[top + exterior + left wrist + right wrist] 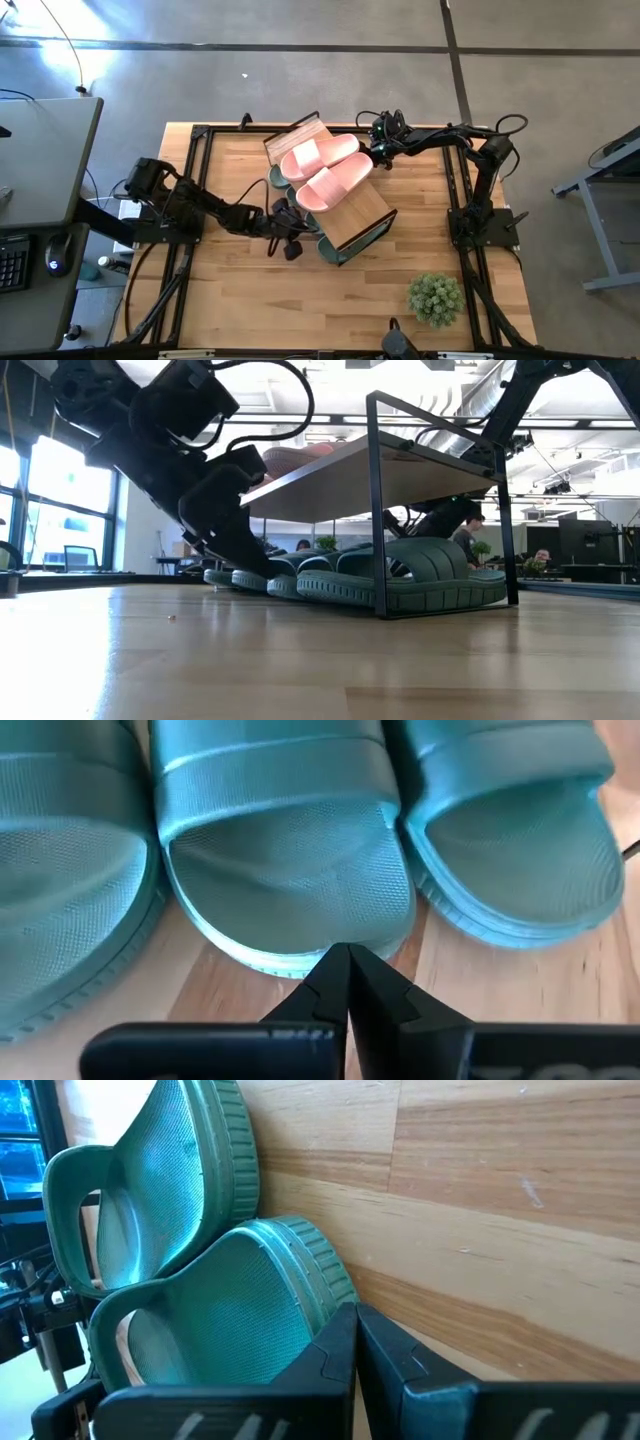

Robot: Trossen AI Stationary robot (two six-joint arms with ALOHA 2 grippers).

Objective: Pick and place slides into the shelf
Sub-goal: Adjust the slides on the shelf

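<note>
The shelf (pixel 362 214) stands slantwise at mid-table, with two pale pink slides (pixel 322 155) (pixel 335 186) lying on its plank top. Sage-green slides (pixel 420 575) lie side by side on the table under it, their ends showing past its edge (pixel 280 178). My left gripper (pixel 290 238) (pixel 348 958) is shut, low at the shelf's left side, at the heel of the middle green slide (pixel 290 850). My right gripper (pixel 378 152) (pixel 355 1320) is shut at the shelf's far side, beside the end of a green slide (pixel 220 1310). My left gripper's shut fingertips (pixel 335 970) meet the heel rim (pixel 295 958) of the middle green slide, slanting down from the table's left. The slide lies flat on the table. My right gripper's shut fingers (pixel 335 1350) lie against the ribbed rim (pixel 325 1280) at one green slide's end, low over the table; whether they press it I cannot tell.
A small green potted plant (pixel 435 298) stands near the table's near right corner. A black metal frame (pixel 200 135) runs along the table's edges. Bare wood lies in front of the shelf (pixel 260 300). People and desks show in the room beyond.
</note>
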